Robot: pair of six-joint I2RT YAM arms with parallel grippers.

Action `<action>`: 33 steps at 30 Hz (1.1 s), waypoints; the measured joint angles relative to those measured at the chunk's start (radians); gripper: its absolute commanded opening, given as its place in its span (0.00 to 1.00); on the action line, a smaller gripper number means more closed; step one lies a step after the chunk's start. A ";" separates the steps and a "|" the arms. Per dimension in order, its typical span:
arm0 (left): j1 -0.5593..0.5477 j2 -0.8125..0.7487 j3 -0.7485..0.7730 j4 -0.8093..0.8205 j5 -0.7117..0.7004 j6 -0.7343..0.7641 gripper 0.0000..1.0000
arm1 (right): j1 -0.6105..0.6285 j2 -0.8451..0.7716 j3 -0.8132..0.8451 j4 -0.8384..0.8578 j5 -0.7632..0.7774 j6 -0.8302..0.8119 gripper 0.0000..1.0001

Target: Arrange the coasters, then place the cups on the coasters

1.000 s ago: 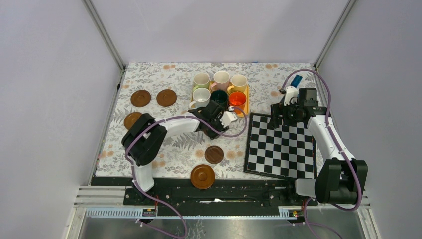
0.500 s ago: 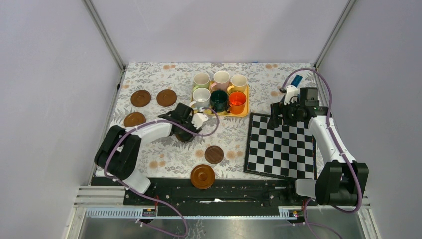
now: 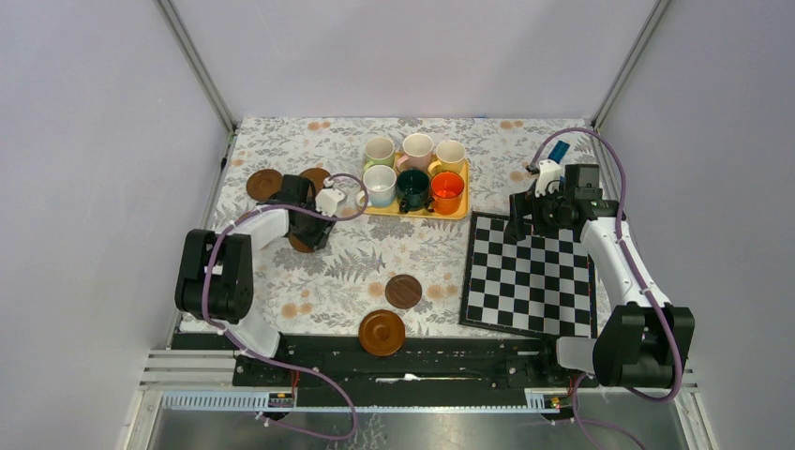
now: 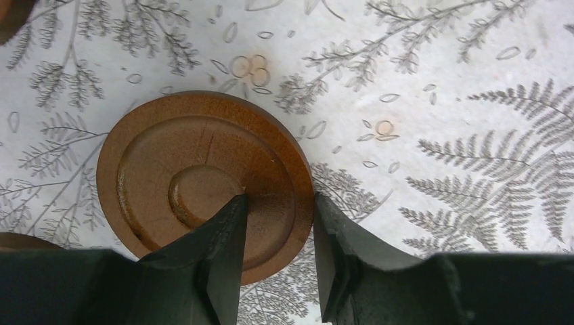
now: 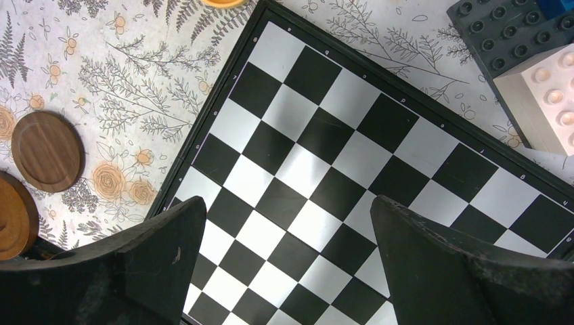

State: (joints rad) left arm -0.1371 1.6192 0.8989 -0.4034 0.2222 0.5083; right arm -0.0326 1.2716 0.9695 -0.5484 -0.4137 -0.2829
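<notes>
gripping a coaster [image 4: 183, 176] by its rim with the left gripper [image 4: 277, 230], narrowed onto the edge: one finger [image 4: 223, 250] on the recessed face, the other just outside the rim. cannot tell whether lifted or lying flat on the cloth [image 3: 347, 272]. from above, placed at the left of the cloth, almost wholly covered by the wrist, with only a brown sliver showing.

another coaster [image 4: 8, 10] cut off in the wrist view's top-left corner, and one more coaster [image 4: 13, 237] cut off low on the left edge behind the finger.

from above: a back-left coaster [image 3: 265, 183] in plain sight, its neighbour coaster [image 3: 316, 174] half hidden behind the gripper, and two near coasters [image 3: 403, 291] in the open by the front edge.

six cups [image 3: 412, 186] packed in two rows on the tray [image 3: 459, 214], none on a coaster; handles hard to make out.

spread wide and holding nothing: right gripper [image 5: 288, 203], hanging over the board [image 5: 325, 156]. bricks [image 5: 541, 101] cut off at that view's top-right corner.
</notes>
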 measured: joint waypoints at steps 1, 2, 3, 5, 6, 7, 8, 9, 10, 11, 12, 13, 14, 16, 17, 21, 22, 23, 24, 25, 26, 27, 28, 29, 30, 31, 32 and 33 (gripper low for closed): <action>0.010 0.010 0.010 0.002 0.003 0.002 0.36 | 0.000 -0.001 0.000 0.000 0.000 0.000 0.98; 0.016 0.019 0.019 0.002 0.005 0.006 0.36 | 0.000 -0.002 0.000 0.000 0.000 0.000 0.98; 0.019 0.026 0.027 0.002 0.006 0.008 0.36 | 0.000 -0.003 0.000 0.000 0.000 0.000 0.98; 0.025 0.041 0.045 0.000 0.008 0.008 0.36 | 0.000 -0.005 0.000 0.000 0.000 0.000 0.98; 0.025 0.048 0.051 -0.001 0.009 0.008 0.36 | 0.000 -0.005 0.000 0.000 0.000 0.000 0.98; 0.025 0.055 0.060 -0.004 0.009 0.008 0.36 | 0.000 -0.005 0.000 0.000 0.000 0.000 0.98; 0.025 0.061 0.069 -0.011 0.010 0.007 0.36 | 0.000 -0.005 0.000 0.000 0.000 0.000 0.98; 0.025 0.066 0.076 -0.015 0.011 0.007 0.37 | 0.000 -0.005 0.001 0.000 0.000 0.000 0.98; 0.025 0.071 0.081 -0.018 0.012 0.006 0.37 | 0.000 -0.005 0.002 0.000 0.000 0.000 0.98; 0.025 0.075 0.085 -0.020 0.014 0.006 0.37 | 0.000 -0.005 0.003 0.000 0.000 0.000 0.98; 0.025 0.079 0.090 -0.023 0.016 0.004 0.37 | 0.000 -0.005 0.003 0.000 0.000 0.000 0.98; 0.025 0.082 0.094 -0.024 0.017 0.003 0.37 | 0.000 -0.005 0.003 0.000 0.000 0.000 0.98; 0.025 0.087 0.099 -0.027 0.018 -0.001 0.37 | 0.000 -0.005 0.003 0.000 0.000 0.000 0.98; 0.025 0.092 0.106 -0.029 0.019 -0.003 0.37 | 0.000 -0.005 0.003 0.000 0.000 0.000 0.98; 0.025 0.094 0.109 -0.029 0.020 -0.004 0.37 | 0.000 -0.005 0.003 0.000 0.000 0.000 0.98; 0.025 0.106 0.123 -0.032 0.021 -0.005 0.38 | 0.000 -0.005 0.004 0.000 0.000 0.000 0.98; 0.025 0.111 0.128 -0.032 0.021 -0.005 0.38 | 0.000 -0.005 0.004 0.000 0.000 0.000 0.98; 0.025 0.114 0.133 -0.032 0.022 -0.005 0.38 | 0.000 -0.005 0.004 0.000 0.000 0.000 0.98; 0.025 0.119 0.138 -0.032 0.023 -0.005 0.39 | 0.000 -0.005 0.004 0.000 0.000 0.000 0.98; 0.025 0.122 0.141 -0.031 0.024 -0.005 0.39 | 0.000 -0.005 0.004 0.000 0.000 0.000 0.98; 0.025 0.124 0.144 -0.029 0.026 -0.005 0.40 | 0.000 -0.005 0.004 0.000 0.000 0.000 0.98; 0.024 0.125 0.145 -0.028 0.027 -0.006 0.40 | 0.000 -0.005 0.004 0.000 0.000 0.000 0.98; 0.024 0.126 0.146 -0.027 0.028 -0.006 0.41 | 0.000 -0.005 0.004 0.000 0.000 0.000 0.98; 0.024 0.127 0.146 -0.026 0.029 -0.007 0.41 | 0.000 -0.005 0.004 0.000 0.000 0.000 0.98; 0.024 0.127 0.146 -0.026 0.029 -0.008 0.42 | 0.000 -0.005 0.004 0.000 0.000 0.000 0.98; 0.024 0.127 0.146 -0.025 0.030 -0.008 0.43 | 0.000 -0.005 0.004 0.000 0.000 0.000 0.98; 0.024 0.127 0.146 -0.025 0.030 -0.008 0.43 | 0.000 -0.005 0.004 0.000 0.000 0.000 0.98; 0.024 0.127 0.147 -0.025 0.032 -0.009 0.44 | 0.000 -0.005 0.004 0.000 0.000 0.000 0.98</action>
State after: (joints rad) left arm -0.1127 1.7458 1.0458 -0.4286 0.2539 0.4992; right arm -0.0326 1.2667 0.9733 -0.5484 -0.4137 -0.2832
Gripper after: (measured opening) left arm 0.425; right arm 0.985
